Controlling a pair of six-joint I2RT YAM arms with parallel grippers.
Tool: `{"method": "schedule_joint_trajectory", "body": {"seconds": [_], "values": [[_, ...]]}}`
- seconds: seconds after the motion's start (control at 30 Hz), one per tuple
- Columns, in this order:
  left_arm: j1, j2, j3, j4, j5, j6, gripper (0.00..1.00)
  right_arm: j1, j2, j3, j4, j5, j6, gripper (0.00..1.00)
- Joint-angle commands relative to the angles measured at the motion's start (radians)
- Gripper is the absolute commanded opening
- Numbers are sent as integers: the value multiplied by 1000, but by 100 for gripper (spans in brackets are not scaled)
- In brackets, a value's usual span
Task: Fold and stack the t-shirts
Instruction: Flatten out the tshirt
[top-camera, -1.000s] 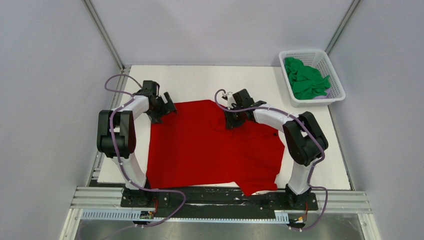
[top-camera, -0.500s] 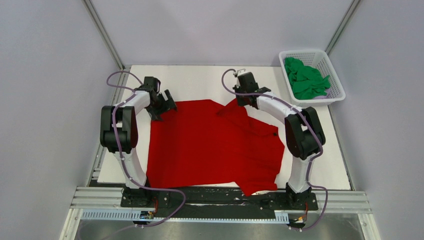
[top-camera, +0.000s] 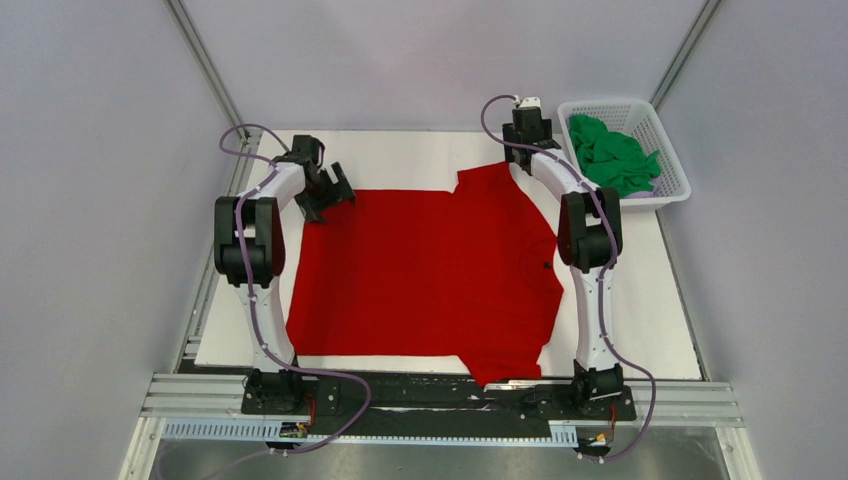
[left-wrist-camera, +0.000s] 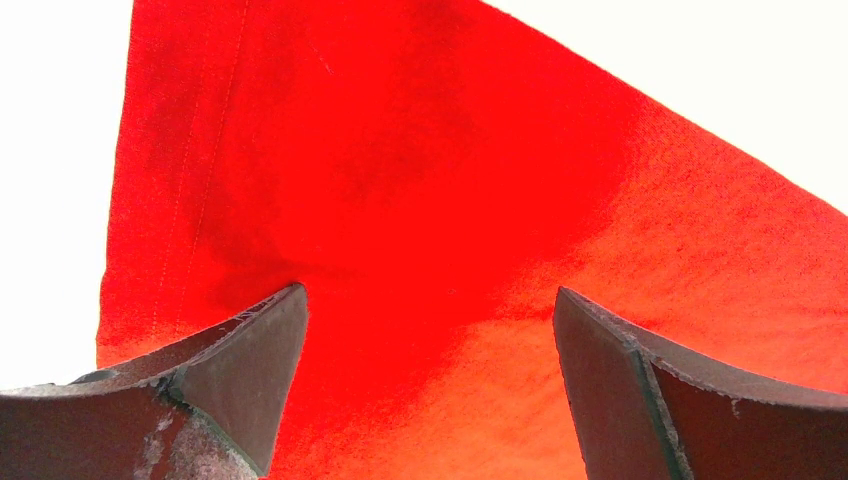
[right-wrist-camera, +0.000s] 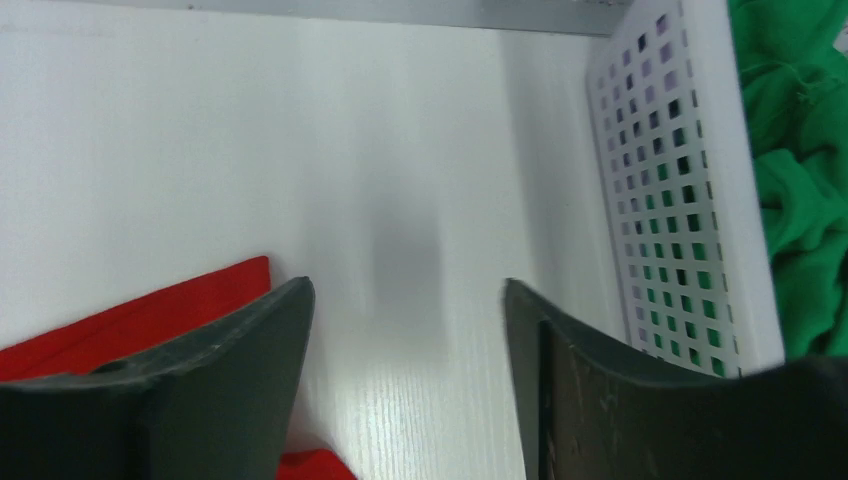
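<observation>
The red t-shirt (top-camera: 425, 270) lies spread flat on the white table board, neck to the right, one sleeve at the far side and one at the near edge. My left gripper (top-camera: 333, 195) is open and empty just above the shirt's far left corner; the left wrist view shows red cloth (left-wrist-camera: 400, 180) between and beyond the open fingers (left-wrist-camera: 250, 370). My right gripper (top-camera: 524, 128) is open and empty over bare board beside the far sleeve, whose edge (right-wrist-camera: 140, 315) shows at its left finger. The green t-shirt (top-camera: 610, 155) lies crumpled in the basket; it also shows in the right wrist view (right-wrist-camera: 800, 190).
A white plastic lattice basket (top-camera: 668, 150) stands at the back right of the board, and its wall (right-wrist-camera: 680, 200) is close to the right of my right gripper. White enclosure walls stand behind and on both sides. The arm bases sit on a rail (top-camera: 430, 400) at the near edge.
</observation>
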Motion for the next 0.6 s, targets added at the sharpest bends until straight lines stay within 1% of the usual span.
{"method": "schedule_joint_trajectory", "body": {"seconds": [0.0, 0.03, 0.13, 0.2, 0.27, 0.4, 0.57], "values": [[4, 8, 28, 5, -15, 34, 100, 32, -184, -77, 22, -84, 85, 96], [5, -4, 25, 4, -14, 36, 100, 34, -228, -136, 22, -131, 109, 99], [4, -38, -9, 8, -16, 39, 100, 36, -334, -289, 22, -336, 200, 100], [4, -65, -36, 10, -21, 40, 100, 37, -371, -362, 21, -498, 252, 100], [4, -91, -66, 19, -26, 43, 100, 39, -376, -399, 21, -606, 266, 100], [5, -104, -89, 31, -40, 50, 100, 47, -332, -391, 11, -627, 264, 100], [4, -45, -44, 27, -42, 37, 100, 47, -211, -283, -13, -572, 253, 100]]}}
